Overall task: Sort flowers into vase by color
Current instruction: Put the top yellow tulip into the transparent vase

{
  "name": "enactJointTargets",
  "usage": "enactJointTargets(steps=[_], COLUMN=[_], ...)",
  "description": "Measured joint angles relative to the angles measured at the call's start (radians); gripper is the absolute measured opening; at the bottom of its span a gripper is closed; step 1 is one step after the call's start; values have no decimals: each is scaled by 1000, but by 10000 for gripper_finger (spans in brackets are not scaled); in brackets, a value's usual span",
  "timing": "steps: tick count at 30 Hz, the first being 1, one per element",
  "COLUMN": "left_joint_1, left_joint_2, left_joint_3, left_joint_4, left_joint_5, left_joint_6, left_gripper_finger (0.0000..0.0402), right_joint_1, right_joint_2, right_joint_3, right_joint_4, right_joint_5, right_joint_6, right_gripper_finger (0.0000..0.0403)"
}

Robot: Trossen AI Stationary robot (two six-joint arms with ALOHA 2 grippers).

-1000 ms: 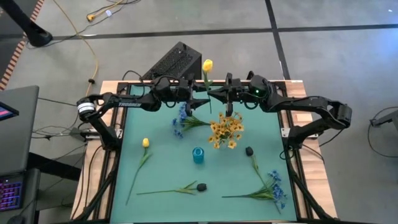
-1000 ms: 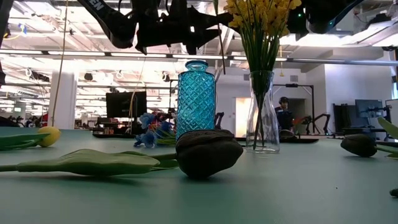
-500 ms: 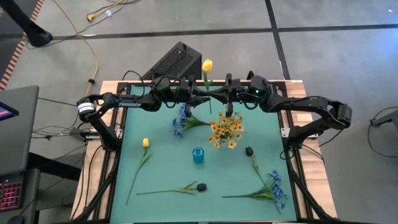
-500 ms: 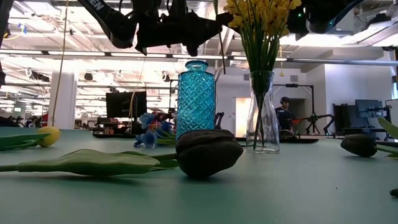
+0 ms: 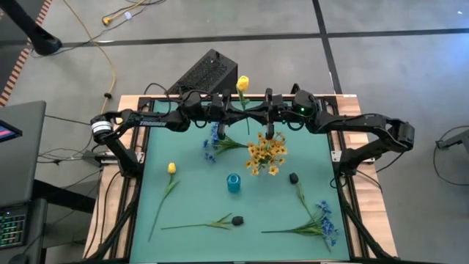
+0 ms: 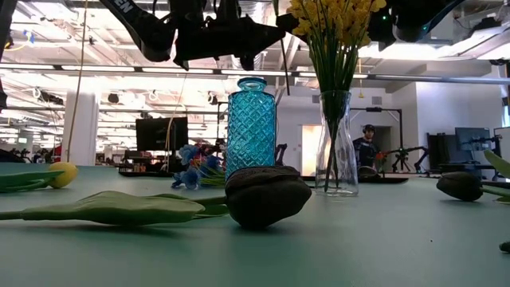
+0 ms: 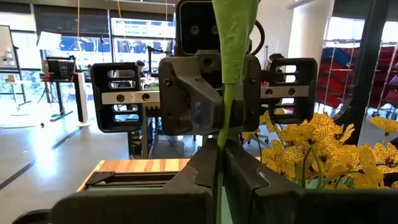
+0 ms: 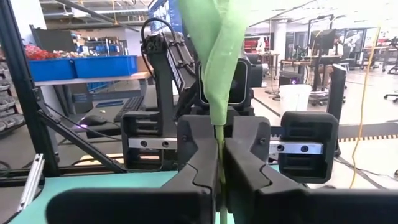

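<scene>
Your left gripper (image 7: pixel 219 163) has just clamped onto the thin green stalk of the yellow tulip (image 5: pixel 242 83); your right gripper (image 8: pixel 219 163) is beginning to loosen, handing it over above the table's far edge.

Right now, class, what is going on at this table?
Both arms meet at the table's far edge, passing a yellow tulip between them. The left gripper is shut on its stalk, and the right gripper also has its fingers around the stalk, so the handover is not finished. Just in front stands a clear vase holding yellow sprays; a blue vase stands empty at mid-table. Another tulip, blue sprays and dark buds lie on the green mat.
</scene>
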Motion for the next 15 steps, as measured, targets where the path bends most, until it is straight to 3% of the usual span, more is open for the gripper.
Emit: enactJointTargets(steps=[7,15], left_joint_1=[0,3], left_joint_2=[0,-3], left_joint_3=[0,0], left_joint_4=[0,1], left_joint_5=[-5,-11], left_joint_6=[-4,1], left_gripper_finger=[0,0], right_joint_1=[0,-11], right_joint_2=[-1,-1], right_joint_3=[0,0], right_joint_4=[-2,-4], right_joint_5=[-2,-11], right_joint_6=[10,35], right_gripper_finger=[95,199])
